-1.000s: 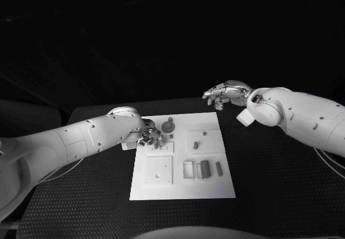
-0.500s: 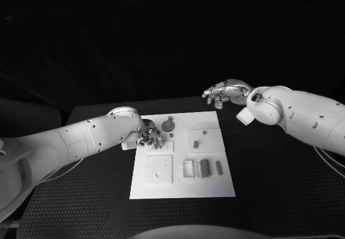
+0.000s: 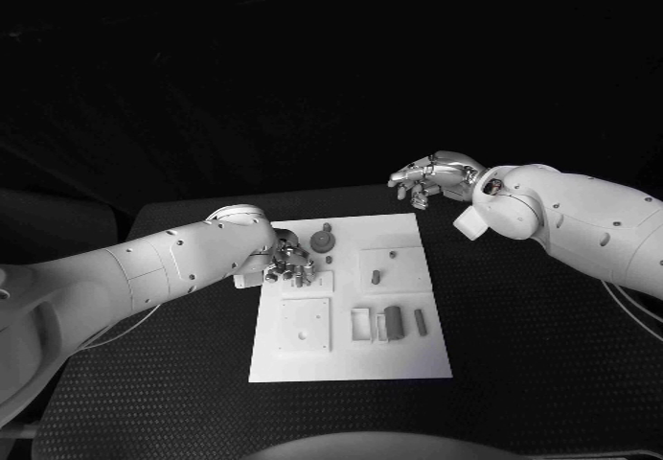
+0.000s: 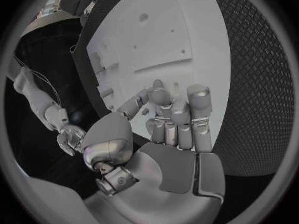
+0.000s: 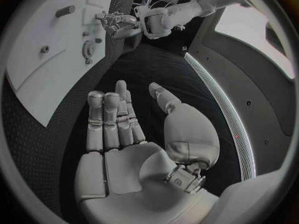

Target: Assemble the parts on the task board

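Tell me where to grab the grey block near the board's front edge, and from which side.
Judging by its pose, pinch the block across its narrow faces near the top, coming straight down from above: it lies flat on the board, with other pieces close on either side.

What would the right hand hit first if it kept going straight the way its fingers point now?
Probably the black table: the right hand is open, fingers aimed past the task board edge. Beyond lies the board's corner, though depth is unclear.
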